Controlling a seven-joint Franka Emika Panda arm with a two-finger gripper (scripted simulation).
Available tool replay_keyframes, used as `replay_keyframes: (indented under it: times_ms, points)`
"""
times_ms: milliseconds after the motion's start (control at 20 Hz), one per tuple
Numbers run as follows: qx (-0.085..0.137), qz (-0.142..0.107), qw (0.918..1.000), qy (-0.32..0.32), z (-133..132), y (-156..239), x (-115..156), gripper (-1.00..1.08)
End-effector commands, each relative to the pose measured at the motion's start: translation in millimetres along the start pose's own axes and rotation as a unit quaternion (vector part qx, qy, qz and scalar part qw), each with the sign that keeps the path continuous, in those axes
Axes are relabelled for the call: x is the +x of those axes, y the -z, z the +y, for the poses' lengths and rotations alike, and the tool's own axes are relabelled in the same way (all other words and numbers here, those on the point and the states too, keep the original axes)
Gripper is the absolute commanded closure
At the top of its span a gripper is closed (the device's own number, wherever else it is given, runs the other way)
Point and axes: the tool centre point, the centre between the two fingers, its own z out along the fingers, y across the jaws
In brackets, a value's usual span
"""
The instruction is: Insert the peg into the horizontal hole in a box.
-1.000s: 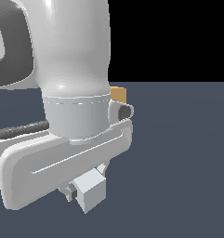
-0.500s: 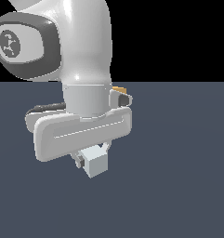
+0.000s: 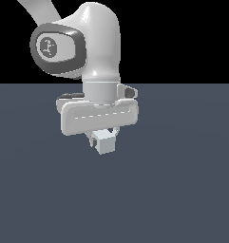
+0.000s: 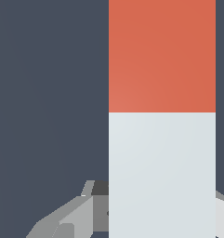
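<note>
The peg [image 4: 161, 116] fills much of the wrist view, orange-red at one end and white for the rest, over dark floor. My gripper [image 4: 146, 216] is shut on its white part, with one grey finger [image 4: 67, 221] showing beside it. In the exterior view the peg's white end [image 3: 106, 144] faces the camera as a small square block under the white hand, and the gripper [image 3: 104, 137] holds it above the floor. The box and its hole are hidden, out of sight behind the arm.
The white arm [image 3: 94, 42] with its grey joint cap takes up the upper middle of the exterior view. Flat dark blue-grey floor [image 3: 182, 190] spreads all around below a black background.
The arm has drawn back from the camera, so the hand looks smaller and nearer the centre. The tan box corner that peeked out beside the arm is now covered. The peg stays gripped.
</note>
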Motion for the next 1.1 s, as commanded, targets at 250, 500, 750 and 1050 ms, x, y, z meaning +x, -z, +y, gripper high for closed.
replay_keyframes:
  times_ms: [250,500,750,1050]
  points:
    - [-0.001,-0.001,0.9987,-0.051,37.3,9.7,36.4,1.08]
    - [-0.001,-0.001,0.9973,-0.073,55.6,13.4,50.8,1.08]
    - [-0.001,-0.001,0.9963,-0.086,66.6,15.5,58.2,1.08]
    - [-0.001,-0.001,0.9961,-0.089,69.5,15.8,58.9,1.08]
